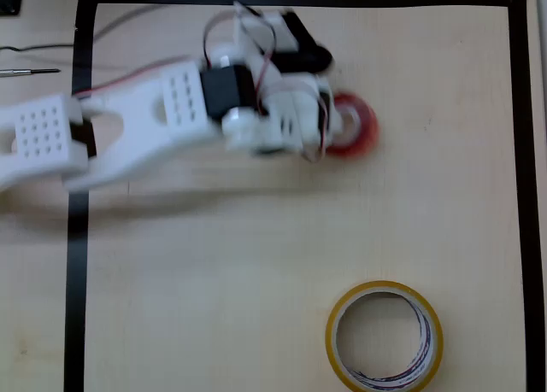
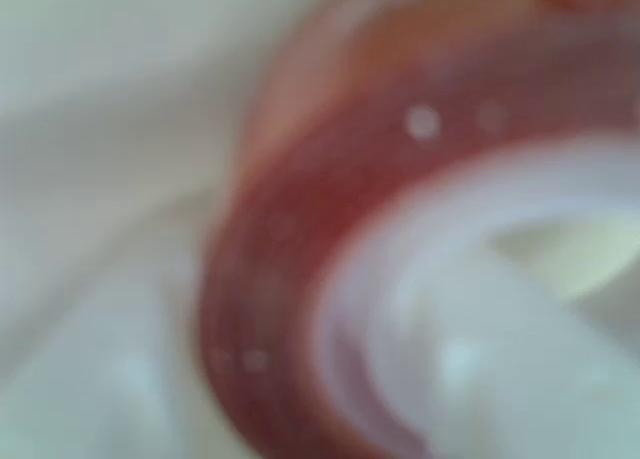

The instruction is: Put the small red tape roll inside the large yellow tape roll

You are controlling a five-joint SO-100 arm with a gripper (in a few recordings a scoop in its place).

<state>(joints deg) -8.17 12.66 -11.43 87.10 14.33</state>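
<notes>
The end effector (image 1: 329,127) sits over the red tape roll (image 1: 357,125); its grip is closed on the roll. The yellow tape roll (image 1: 385,336) lies well apart on the counter (image 1: 256,264).

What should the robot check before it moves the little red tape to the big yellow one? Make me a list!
1. The gripper is at the small red tape roll: ok, it sits right over the roll's left part in the overhead view.
2. The fingers are closed on the roll: ok.
3. The red roll is close to the wrist camera: ok.
4. The large yellow tape roll lies flat with its hole facing up: ok.
5. The table between the two rolls is bare: ok.
</notes>
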